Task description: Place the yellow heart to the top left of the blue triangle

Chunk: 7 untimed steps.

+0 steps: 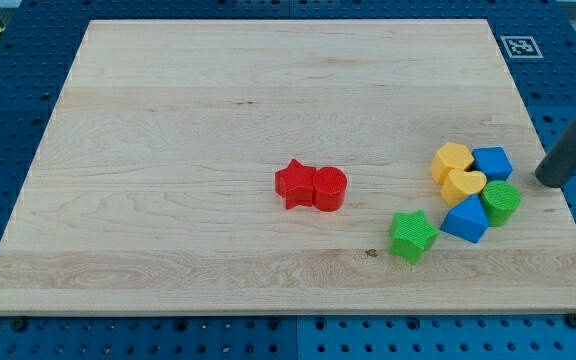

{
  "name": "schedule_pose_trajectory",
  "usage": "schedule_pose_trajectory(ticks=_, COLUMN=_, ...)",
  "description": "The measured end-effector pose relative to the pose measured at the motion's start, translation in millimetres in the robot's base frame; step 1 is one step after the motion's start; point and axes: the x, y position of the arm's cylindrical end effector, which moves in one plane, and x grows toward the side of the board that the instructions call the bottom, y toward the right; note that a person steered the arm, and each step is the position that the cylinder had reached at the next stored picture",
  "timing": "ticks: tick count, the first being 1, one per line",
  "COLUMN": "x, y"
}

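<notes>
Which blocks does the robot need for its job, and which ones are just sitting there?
Needed:
yellow heart
blue triangle
my tip, right of the cluster

Just lying about:
yellow hexagon
blue cube
green cylinder
green star
red star
red cylinder

Eight blocks lay on the tabletop, two of each colour. Two were red: a red star and a red cylinder. Two were yellow: a yellow hexagon and a yellow heart. Two were blue: a blue cube and a blue triangle. Two were green: a green star and a green cylinder.
</notes>
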Motion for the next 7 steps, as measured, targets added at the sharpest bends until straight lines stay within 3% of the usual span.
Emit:
schedule_pose_trajectory(ticks=3, x=5, y=-51)
schedule_pose_trajectory(ticks=7, x=9, y=-54)
